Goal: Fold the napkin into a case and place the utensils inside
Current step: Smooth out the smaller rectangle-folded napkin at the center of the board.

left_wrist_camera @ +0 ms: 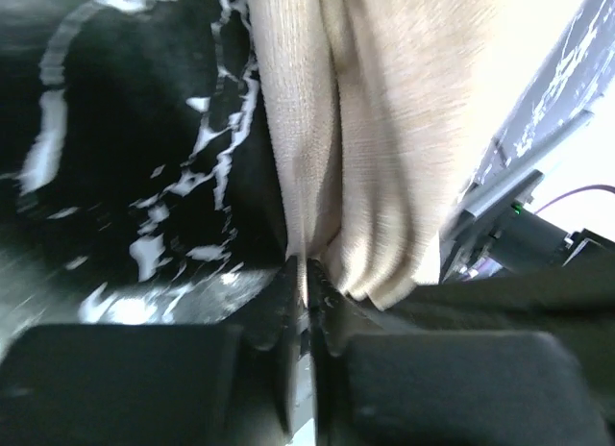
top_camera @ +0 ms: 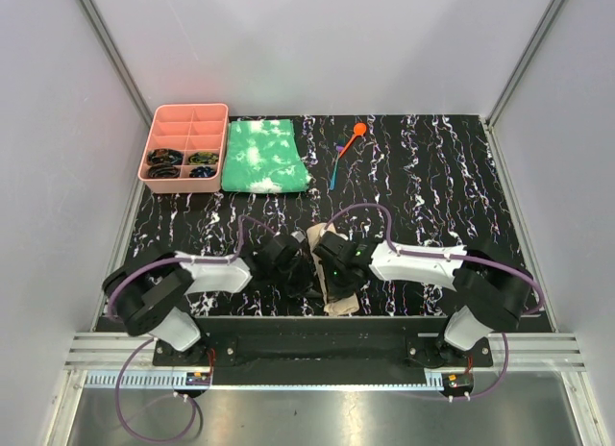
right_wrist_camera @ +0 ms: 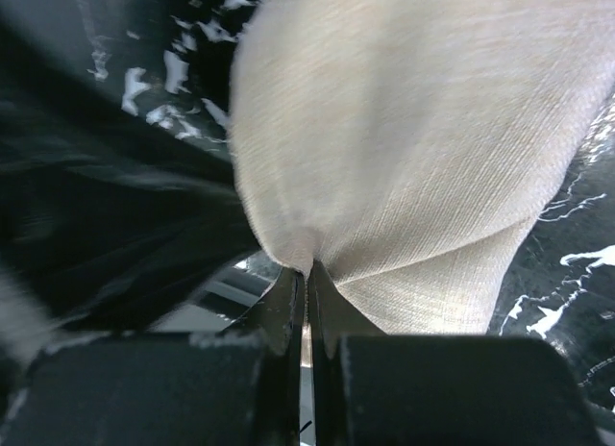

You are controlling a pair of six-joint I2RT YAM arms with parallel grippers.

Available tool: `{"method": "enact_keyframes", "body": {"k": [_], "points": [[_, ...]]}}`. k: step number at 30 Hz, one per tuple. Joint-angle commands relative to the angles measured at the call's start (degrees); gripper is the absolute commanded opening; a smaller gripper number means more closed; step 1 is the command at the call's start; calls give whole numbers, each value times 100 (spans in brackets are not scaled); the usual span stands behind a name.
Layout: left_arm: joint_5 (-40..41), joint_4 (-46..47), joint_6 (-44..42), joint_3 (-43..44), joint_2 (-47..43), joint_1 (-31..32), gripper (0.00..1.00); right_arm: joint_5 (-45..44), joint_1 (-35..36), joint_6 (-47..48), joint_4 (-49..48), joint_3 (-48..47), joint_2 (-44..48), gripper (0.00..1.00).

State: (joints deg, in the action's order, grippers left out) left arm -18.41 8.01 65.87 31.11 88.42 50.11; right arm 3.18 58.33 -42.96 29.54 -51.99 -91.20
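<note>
— One napkin (top_camera: pixel 342 298), plain tan, is showing bunched at the near middle. Who is holding it?
— Both. The left gripper (left_wrist_camera: pixel 306 271) and the right gripper (right_wrist_camera: pixel 307 271) are each pinching an edge, jaws nearly touching.
— And the utensils?
— Two are lying far, right of centre: an orange spoon (top_camera: pixel 358 130) and a blue utensil (top_camera: pixel 333 175). Only the top view is showing them. The wrist views are showing the napkin's fine weave.
</note>
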Motion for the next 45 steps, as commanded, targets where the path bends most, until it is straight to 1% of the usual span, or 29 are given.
{"method": "enact_keyframes", "body": {"k": [1,2,3,5,6,8,10,13,16,18,20,24,30,33,36,39,45], "points": [[550,-580,-390,0,-729,-290,14,200,-93,-116,-334,312,-56,0],[454,-590,-469,-17,-869,-395,15,209,-137,-99,-352,355,-39,0],[409,-625,-504,-26,-905,-614,18,218,-155,-99,-370,426,-38,0],[156,-608,-697,79,-906,-852,23,236,-207,-81,-405,479,-21,0],[58,-634,-768,288,-845,-1045,27,236,-216,-64,-414,522,-3,0],[-109,-783,-882,587,-599,-1178,30,244,-251,-55,-405,567,40,0],[-14,-792,-926,948,-415,-1179,33,279,-313,-63,-431,602,93,0],[302,-994,-856,1265,-195,-1179,33,315,-339,-55,-449,576,181,0],[426,-1187,-742,1581,69,-1161,32,359,-339,-55,-467,514,146,0],[750,-1607,-637,1774,166,-1144,32,368,-339,-63,-493,514,129,0],[1050,-1776,-452,1845,289,-1135,29,368,-339,-81,-537,523,146,0],[1147,-1969,-215,2047,579,-1108,28,455,-339,-134,-686,584,137,0],[1393,-2093,-21,2276,764,-968,29,499,-339,-107,-748,620,85,0],[1393,-2084,31,2294,799,-950,29,499,-339,-99,-757,628,85,0],[1481,-2023,40,2276,712,-898,28,517,-331,-81,-774,620,76,0],[1674,-2005,67,2241,633,-854,29,517,-339,-72,-774,611,93,0],[1490,-1865,163,2329,922,-845,29,534,-339,-72,-774,620,120,0]]}}
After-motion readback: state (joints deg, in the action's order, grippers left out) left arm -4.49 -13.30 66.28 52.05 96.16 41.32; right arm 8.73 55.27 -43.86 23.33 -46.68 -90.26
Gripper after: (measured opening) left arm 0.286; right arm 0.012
